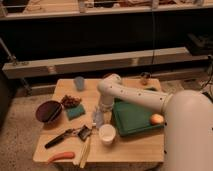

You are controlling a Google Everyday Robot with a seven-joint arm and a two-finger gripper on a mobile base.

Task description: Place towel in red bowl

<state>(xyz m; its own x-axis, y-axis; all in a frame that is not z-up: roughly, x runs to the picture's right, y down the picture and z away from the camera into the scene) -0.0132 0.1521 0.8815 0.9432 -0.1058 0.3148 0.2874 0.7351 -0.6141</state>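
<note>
The dark red bowl [48, 111] stands at the table's left edge. A small teal folded cloth, which I take to be the towel [76, 112], lies flat on the table just right of the bowl. My gripper [98, 119] points down at the table's middle, a short way right of the towel and just behind a white cup [107, 134]. The white arm reaches in from the right, over the green tray [131, 120].
A brown clump [71, 101] lies behind the towel. A blue cup [79, 82] and a small jar [145, 77] stand at the back. An orange fruit [157, 119] sits in the tray. A black tool [62, 137], a carrot [61, 156] and a yellow piece [85, 150] lie at the front.
</note>
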